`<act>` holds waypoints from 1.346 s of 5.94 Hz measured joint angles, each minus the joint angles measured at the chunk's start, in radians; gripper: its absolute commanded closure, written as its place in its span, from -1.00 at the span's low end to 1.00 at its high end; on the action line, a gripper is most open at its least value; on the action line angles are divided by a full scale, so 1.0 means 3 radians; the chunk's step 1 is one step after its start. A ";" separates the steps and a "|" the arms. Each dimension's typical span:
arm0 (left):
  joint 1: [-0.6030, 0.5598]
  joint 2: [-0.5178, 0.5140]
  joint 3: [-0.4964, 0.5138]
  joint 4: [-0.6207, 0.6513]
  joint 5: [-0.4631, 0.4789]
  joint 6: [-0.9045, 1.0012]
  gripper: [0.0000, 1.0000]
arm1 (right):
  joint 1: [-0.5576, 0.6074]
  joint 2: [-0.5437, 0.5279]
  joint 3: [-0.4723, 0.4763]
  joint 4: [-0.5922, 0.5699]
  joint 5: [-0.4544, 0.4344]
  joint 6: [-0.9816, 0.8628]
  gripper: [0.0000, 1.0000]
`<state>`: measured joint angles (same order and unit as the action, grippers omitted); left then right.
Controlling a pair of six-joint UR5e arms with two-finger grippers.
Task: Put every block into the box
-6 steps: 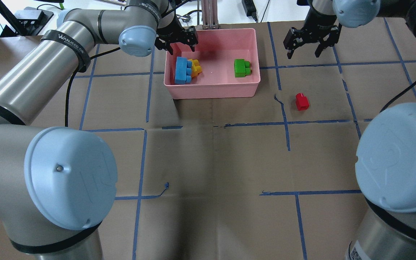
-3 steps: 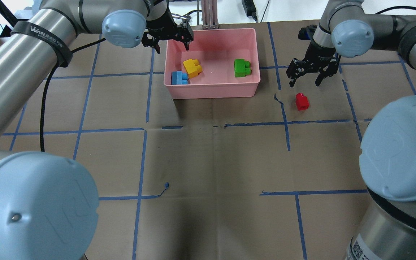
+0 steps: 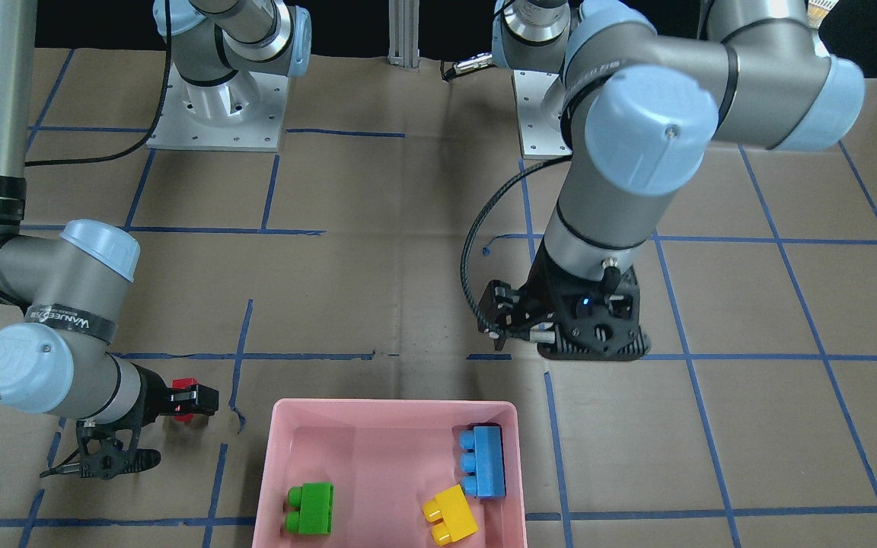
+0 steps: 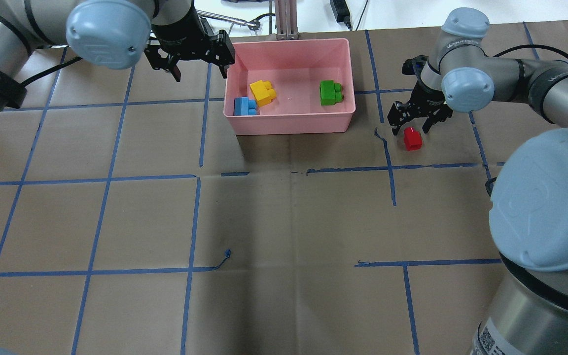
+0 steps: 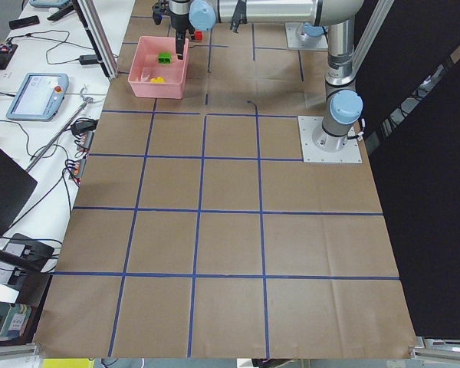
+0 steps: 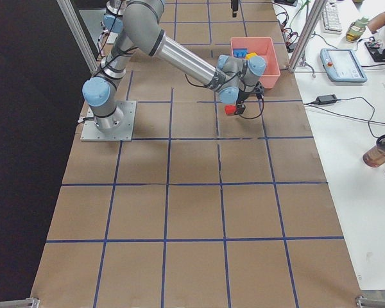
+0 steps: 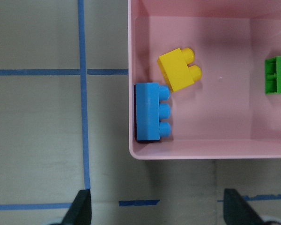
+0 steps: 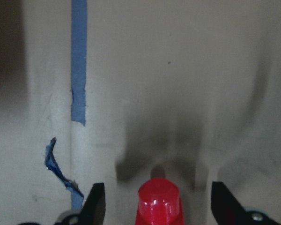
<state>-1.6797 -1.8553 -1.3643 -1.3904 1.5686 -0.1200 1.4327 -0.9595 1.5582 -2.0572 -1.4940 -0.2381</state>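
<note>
The table (image 4: 284, 222) is lying mostly bare, so there is plenty of open room on the near side of the work. The box (image 4: 289, 124) is sitting at its far middle, holding three of the four blocks. The light-blue block (image 4: 244, 106) is pressing into the left near corner, with the yellow block (image 4: 263, 92) just beside it. The green block (image 4: 331, 92) is lying near the right wall.

The left jaws are hanging wide and empty by the box's far-left corner, high above the rim, well apart from the other arm. The right jaws are spreading wide on either side of the red block (image 4: 412, 139), which is standing on the table to the right of the box, not yet gripped.

That block is the smallest (a single stud), so an off-centre closing is likely to be tipping or squirting it out sideways. The carry is also needing enough height, or the block will be clipping the right wall. A release straight over the green block is risking a bounce, whereas the box's middle is offering free floor.
</note>
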 measured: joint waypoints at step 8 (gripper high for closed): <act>0.0144 0.0774 -0.0316 -0.0725 0.0027 0.0005 -0.99 | 0.0046 0.0004 -0.1193 0.0874 -0.0010 0.0096 0.82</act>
<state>-1.6364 -1.6232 -1.4590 -1.6080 1.5768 -0.1186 1.4464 -0.9584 1.2004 -1.7949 -1.4971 -0.2092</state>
